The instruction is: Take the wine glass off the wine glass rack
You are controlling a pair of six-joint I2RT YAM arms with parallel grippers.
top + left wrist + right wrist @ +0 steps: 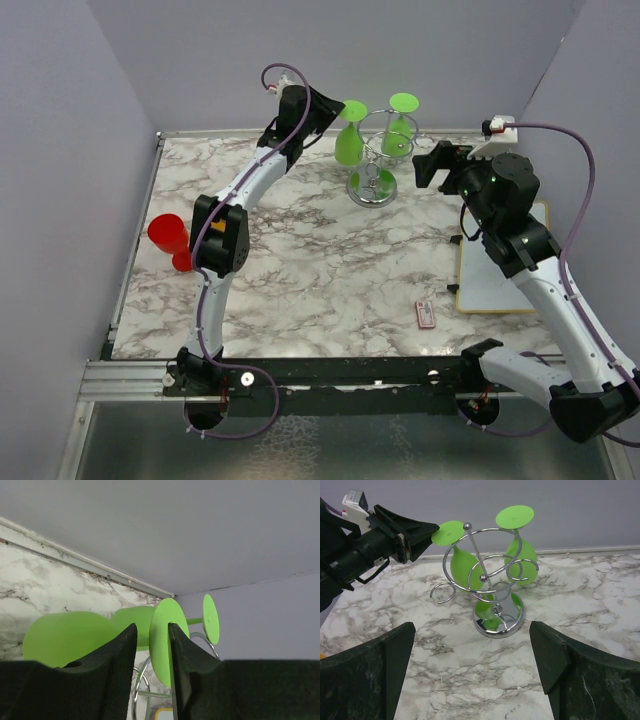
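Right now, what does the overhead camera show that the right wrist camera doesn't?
Only overhead: a red cup at the left, a white board at the right and a small card near it. Both: an empty wire loop on the rack, two green glasses hanging upside down on that rack, and the left pincer at one glass's foot.

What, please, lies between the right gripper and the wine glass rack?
Only bare marble tabletop lies between the right gripper and the wine glass rack, as the right wrist view shows.
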